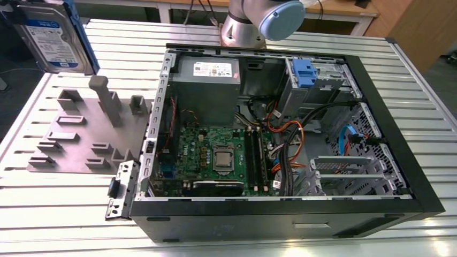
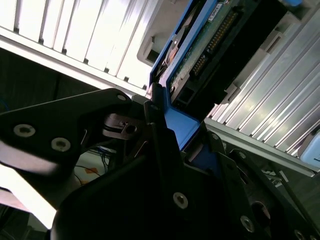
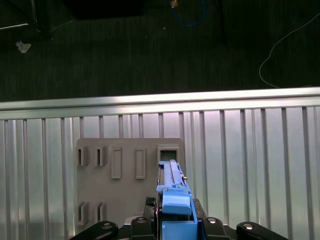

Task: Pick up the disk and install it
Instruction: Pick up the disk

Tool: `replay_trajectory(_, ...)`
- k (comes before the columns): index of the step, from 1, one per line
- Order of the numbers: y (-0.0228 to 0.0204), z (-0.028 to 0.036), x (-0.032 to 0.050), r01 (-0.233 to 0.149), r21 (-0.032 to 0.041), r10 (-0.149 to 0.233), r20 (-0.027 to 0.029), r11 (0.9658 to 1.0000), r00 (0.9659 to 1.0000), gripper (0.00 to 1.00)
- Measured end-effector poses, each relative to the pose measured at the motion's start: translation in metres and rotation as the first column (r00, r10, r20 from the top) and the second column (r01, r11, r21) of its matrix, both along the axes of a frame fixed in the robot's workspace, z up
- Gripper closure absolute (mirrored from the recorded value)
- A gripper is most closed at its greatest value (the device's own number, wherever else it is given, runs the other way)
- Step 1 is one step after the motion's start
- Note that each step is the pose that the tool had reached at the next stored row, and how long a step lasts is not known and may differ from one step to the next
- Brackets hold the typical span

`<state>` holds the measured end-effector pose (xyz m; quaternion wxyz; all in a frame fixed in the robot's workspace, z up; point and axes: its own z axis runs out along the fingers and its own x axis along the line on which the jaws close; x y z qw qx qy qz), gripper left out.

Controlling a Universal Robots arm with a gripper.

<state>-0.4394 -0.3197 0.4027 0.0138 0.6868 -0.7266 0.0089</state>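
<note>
The pincer (image 3: 176, 226) grips the blue end handle of the disk (image 1: 51, 37), holding it upright and well above the surface (image 1: 64, 214), so that the drive hangs free of everything beneath it. In the exterior view, from the left: the disk sits high at the edge, its top cut off; below it lies the grey slotted holder (image 1: 78, 134), with an open socket (image 3: 169, 154) just under the drive; then the open computer case (image 1: 286, 206); towards the right inside it, a caged drive (image 1: 304, 72) with a blue tab. Dark housing hides the pincer's tips, so the grip is probably on both sides of the handle.
</note>
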Motion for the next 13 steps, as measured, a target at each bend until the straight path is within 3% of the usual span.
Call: replay_trajectory(13, 0.0, 0.0117, 0.0, 0.0, 0.0, 0.0, 0.0001, 1.0, 1.0, 0.64)
